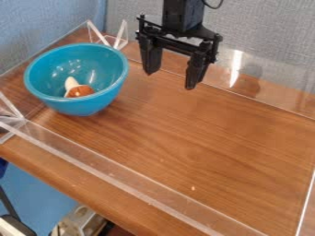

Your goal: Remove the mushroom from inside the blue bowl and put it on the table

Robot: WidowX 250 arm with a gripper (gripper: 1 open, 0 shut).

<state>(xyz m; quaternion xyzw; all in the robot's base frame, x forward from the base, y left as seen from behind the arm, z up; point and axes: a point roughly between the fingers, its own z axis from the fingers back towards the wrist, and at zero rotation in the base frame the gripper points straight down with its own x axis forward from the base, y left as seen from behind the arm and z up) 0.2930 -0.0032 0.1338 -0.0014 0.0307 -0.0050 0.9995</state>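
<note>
A wood-grain table (197,129), edged by low clear walls, is seen from above and to one side. A blue bowl (105,88) stands at the far left of it, near a corner of the walls. The mushroom (77,89) lies inside the bowl, low near the middle, toward the front wall, with its orange-brown cap uppermost and a little of the cream stem showing at the left.

A black claw (172,66) hangs to the right of the bowl, well apart from it and above the table, pointed down. Its two fingers are spread wide, and nothing is held between them.

The mushroom is judged to be a light, stiff toy, unlikely to be damaged by a firm pinch. Its rounded cap looks smooth and may slip from the fingers, so hold is probably best taken across the widest part of the cap, from above. The glossy bowl is also judged light; it could be pushed or tipped if its rim or wall is struck during the descent.

No brand, label or readable writing can be made out anywhere.
</note>
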